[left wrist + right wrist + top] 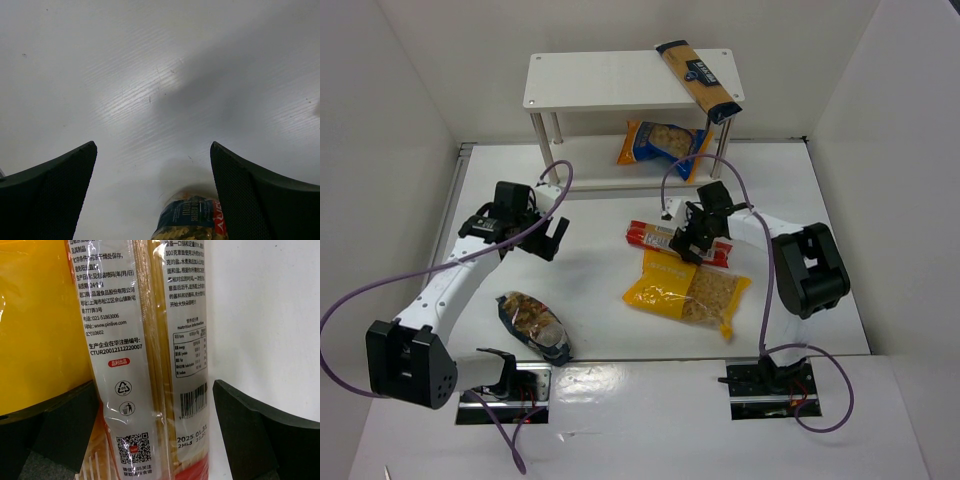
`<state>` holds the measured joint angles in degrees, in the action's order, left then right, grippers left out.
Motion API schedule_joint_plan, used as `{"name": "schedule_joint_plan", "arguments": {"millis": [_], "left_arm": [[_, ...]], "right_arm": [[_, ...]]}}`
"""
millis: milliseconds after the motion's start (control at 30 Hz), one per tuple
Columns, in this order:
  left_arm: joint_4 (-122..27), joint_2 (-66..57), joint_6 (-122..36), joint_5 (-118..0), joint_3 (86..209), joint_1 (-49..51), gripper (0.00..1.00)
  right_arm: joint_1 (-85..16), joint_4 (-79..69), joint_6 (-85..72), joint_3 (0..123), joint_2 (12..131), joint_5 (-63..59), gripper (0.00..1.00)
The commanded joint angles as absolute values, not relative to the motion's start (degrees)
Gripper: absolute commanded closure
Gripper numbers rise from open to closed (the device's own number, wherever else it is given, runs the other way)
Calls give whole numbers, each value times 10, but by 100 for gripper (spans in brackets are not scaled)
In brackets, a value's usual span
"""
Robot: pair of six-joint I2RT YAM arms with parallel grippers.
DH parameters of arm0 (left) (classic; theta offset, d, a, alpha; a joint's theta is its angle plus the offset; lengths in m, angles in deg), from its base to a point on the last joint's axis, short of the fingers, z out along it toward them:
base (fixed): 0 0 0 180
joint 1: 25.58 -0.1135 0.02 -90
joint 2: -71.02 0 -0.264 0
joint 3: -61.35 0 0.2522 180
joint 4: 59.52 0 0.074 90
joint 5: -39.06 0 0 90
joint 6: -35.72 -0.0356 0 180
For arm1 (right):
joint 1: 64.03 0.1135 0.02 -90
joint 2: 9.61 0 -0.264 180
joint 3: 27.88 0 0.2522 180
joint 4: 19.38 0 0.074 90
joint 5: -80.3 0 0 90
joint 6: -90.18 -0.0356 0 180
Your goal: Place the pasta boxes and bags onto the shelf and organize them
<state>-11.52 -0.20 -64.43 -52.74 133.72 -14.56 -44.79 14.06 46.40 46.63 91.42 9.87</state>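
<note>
The long red pack (660, 238) lies on the table. My right gripper (693, 242) is low over its right part, open, with the jaws straddling it. In the right wrist view the pack (150, 340) fills the gap of the gripper (155, 385), with a slit of table before the right finger (260, 435). The yellow windowed bag (686, 291) lies just in front of it and also shows in the right wrist view (35, 325). The dark-blue clear bag (533, 326) lies front left. My left gripper (550, 238) is open and empty above bare table, and the left wrist view shows that bag's end (192, 220) at the bottom edge. The tan-and-navy spaghetti pack (698, 80) lies on the shelf (590, 80) top, overhanging its front edge. The blue-orange bag (660, 142) lies on the lower board.
White walls close the table in at the left, back and right. The right arm's elbow (810, 268) stands right of the yellow bag. Purple cables loop over both arms.
</note>
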Motion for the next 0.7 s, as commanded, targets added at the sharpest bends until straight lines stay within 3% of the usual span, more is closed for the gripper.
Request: {"name": "schedule_joint_plan", "arguments": {"millis": [0,67,133,167,200,367,667], "left_arm": [[-130,-10,-635,-520,1338,-145,0],[-130,-10,-635,-520,1338,-145,0],[-130,-10,-635,-520,1338,-145,0],[-130,-10,-635,-515,1338,-145,0],[-130,-10,-635,-515,1338,-145,0],[-130,-10,-635,-509,1338,-145,0],[-135,-4,-635,-504,1333,-145,0]], "right_arm": [[-444,146,470,493,923,124,1],[-444,146,465,499,935,130,1],[-438,146,465,505,948,130,14],[-429,157,465,512,955,130,37],[-414,164,459,528,965,109,97],[-350,188,447,541,974,75,100],[-277,155,388,568,861,70,100]]}}
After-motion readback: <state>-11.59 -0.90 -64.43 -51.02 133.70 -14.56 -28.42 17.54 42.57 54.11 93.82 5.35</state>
